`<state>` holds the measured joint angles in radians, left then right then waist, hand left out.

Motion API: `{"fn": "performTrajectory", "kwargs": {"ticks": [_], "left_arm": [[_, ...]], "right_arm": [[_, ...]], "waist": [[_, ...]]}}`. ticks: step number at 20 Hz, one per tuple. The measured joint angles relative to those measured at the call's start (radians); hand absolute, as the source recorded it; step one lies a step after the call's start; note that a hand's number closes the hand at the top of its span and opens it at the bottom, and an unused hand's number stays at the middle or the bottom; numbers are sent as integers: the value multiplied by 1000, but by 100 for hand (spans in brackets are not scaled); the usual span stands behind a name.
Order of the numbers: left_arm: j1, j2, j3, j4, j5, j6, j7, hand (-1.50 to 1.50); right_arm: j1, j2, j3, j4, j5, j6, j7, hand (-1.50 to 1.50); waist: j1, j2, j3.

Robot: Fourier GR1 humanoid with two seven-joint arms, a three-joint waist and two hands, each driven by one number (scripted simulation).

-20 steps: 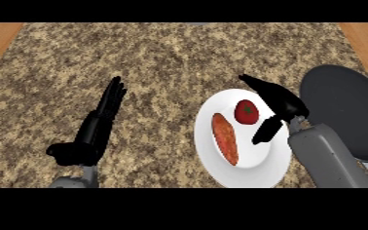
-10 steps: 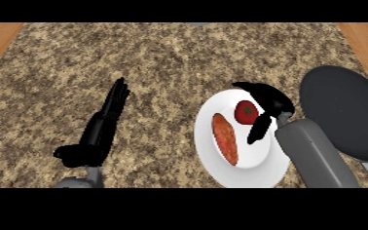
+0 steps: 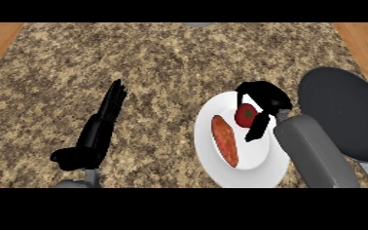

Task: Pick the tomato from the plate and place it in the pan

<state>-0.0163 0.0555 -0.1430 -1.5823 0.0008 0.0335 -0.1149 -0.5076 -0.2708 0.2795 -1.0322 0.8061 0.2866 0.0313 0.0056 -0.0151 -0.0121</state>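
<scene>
A red tomato sits on the right part of a white plate. My right hand arches over it, with the fingers curled round its top and left side. The thumb lies against its lower right. The tomato still rests on the plate. A dark grey pan lies just right of the plate, partly hidden by my right forearm. My left hand rests open on the counter at the left, fingers straight and pointing away.
An orange-red oblong food item lies on the plate left of the tomato. The speckled stone counter stretches to the back and left. Wooden edges show at both far corners.
My right hand has moved in over the tomato, and its fingers have curled down round it from a spread pose. The left hand has barely shifted.
</scene>
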Motion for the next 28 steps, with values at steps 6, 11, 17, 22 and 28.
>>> {"fn": "performTrajectory", "kwargs": {"ticks": [6,11,17,22,28], "left_arm": [[-4,-15,-3,11,-6,1,11,0],[-13,2,24,2,11,-10,24,0],[7,4,30,-6,7,-2,24,0],[11,-5,21,3,-1,1,20,0],[-9,-7,24,17,-1,-6,15,0]], "right_arm": [[24,-2,-29,-20,44,-79,-42,150],[78,35,-55,-129,88,-183,75,150],[156,151,-35,-356,216,-270,443,150],[184,199,15,-598,372,-304,666,150],[254,248,49,-840,485,-323,839,150]], "waist": [[-3,4,2],[-15,5,5],[-40,-3,8],[-36,1,10],[-22,8,11]]}}
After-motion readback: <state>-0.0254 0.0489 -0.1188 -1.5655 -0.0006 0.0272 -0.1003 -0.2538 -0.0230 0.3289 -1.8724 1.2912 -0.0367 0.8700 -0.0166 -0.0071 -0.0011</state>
